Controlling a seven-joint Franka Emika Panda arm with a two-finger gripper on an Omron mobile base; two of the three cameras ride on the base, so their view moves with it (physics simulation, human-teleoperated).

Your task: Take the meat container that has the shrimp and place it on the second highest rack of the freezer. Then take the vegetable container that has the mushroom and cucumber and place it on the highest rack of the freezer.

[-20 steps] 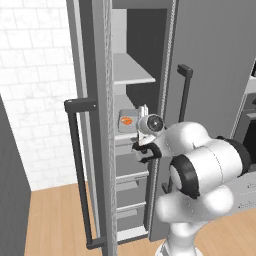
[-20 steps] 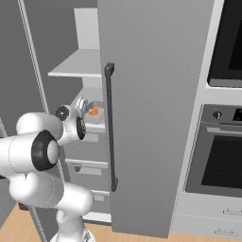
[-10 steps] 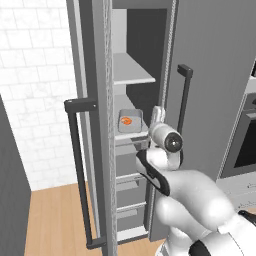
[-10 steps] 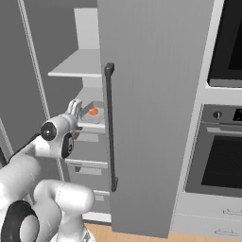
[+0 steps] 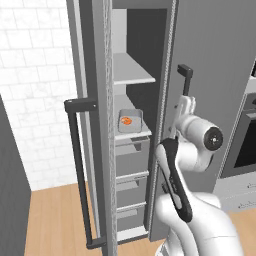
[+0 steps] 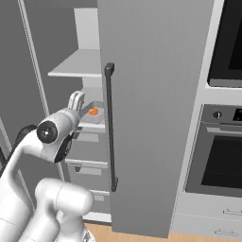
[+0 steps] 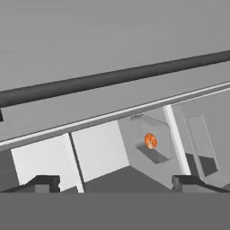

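Standing wide apart and gripping nothing, the two-finger end effector (image 7: 115, 182) is pointing at the tall grey freezer (image 5: 210, 65) from just outside its open door. Sitting on the lower pale shelf board (image 5: 134, 133), the shallow grey meat container (image 5: 130, 120) is carrying the small orange-red shrimp (image 5: 126, 120). The upper light-grey shelf board (image 5: 131, 70) is lying above it.

The freezer (image 5: 135, 125) stood open through a narrow upright gap between its swung-out left door (image 5: 92, 100) and the closed grey panel (image 5: 210, 75) on the right. The top shelf (image 5: 131, 70) lay bare. The shelf below (image 5: 131, 131) was partly taken by the meat container (image 5: 130, 120). Drawers (image 5: 131, 175) filled the space beneath.
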